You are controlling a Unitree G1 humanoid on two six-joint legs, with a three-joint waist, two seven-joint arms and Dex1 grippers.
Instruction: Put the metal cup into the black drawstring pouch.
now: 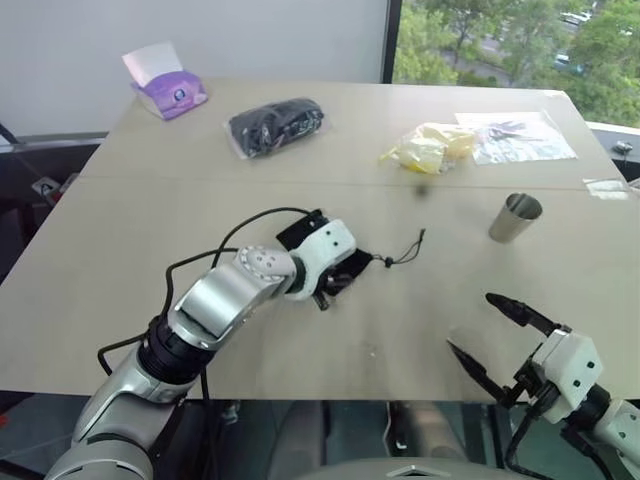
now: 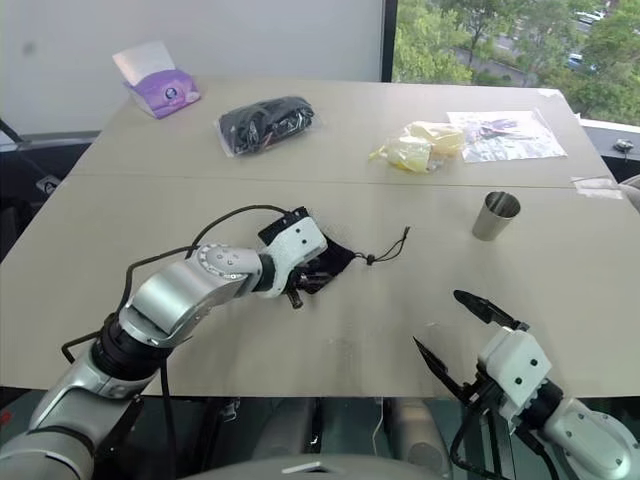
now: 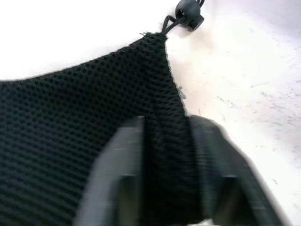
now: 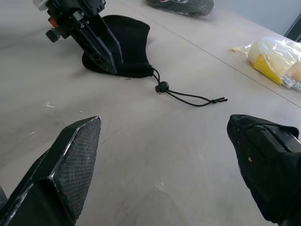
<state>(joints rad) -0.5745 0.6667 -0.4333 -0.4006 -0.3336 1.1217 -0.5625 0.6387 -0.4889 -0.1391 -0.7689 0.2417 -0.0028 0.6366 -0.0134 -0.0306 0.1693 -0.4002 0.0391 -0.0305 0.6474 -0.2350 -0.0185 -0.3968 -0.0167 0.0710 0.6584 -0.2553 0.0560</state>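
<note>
Head views: I'm at a wide pale beige table made of two tops butted together, a seam running across past the middle. Behind it is a plain grey-white wall on the left and a window on the right showing green trees. My left gripper is down on the black drawstring pouch near the table's middle, the cord trailing off toward my right. The metal cup stands upright on the right, well apart from the pouch, mouth up. My right gripper hovers over the near right edge, fingers spread wide, nothing between them. On the far side: a purple tissue box at the left, a black bundle in clear plastic beside it, a yellow plastic-wrapped item and a clear flat bag toward the right.

Left wrist view: my two fingers are closing on a fold of the pouch's black mesh fabric, not yet pinched between them. The round toggle sits at the pouch's corner on a pale, lightly scratched tabletop.

Right wrist view: my two fingers stand far apart and empty above the bare, scuffed tabletop. Ahead, the left gripper bears on the pouch, with toggle and cord lying loose beside it. The yellow packet is farther off.
</note>
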